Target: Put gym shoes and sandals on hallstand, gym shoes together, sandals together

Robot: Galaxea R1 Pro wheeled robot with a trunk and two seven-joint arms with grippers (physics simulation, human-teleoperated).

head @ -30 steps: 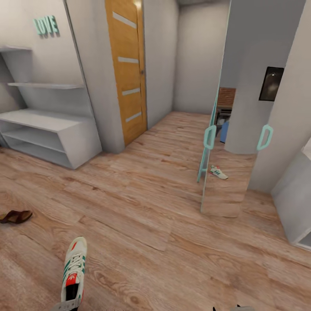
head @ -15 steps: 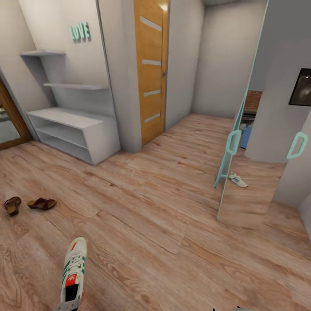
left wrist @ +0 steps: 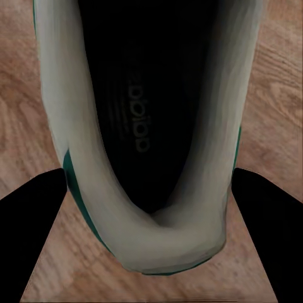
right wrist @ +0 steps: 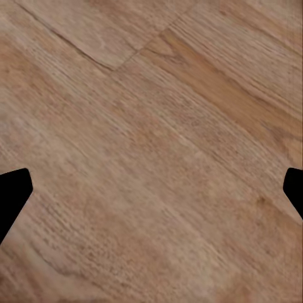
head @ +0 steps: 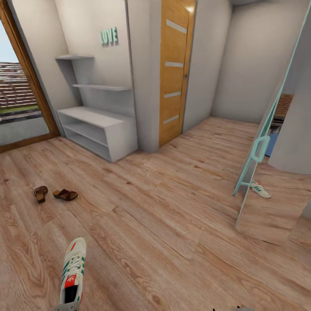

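Note:
One gym shoe, white with green stripes, hangs toe-forward over the corridor floor at the lower left of the head view. My left gripper is shut on its heel, a black finger on each side. A second gym shoe shows at the foot of the mirrored door; I cannot tell whether it is a reflection. The two sandals lie on the floor to the left, close together. The hallstand stands against the far left wall, its shelves bare. My right gripper is open over bare planks.
A wood-framed glass door is at the far left. An orange wooden door stands right of the hallstand. A mirrored door with a mint handle stands at the right. Open floor lies between me and the hallstand.
The camera has turned left, so the whole scene shifted right. The glass door and the second sandal have come into view. The held shoe keeps its place in the picture.

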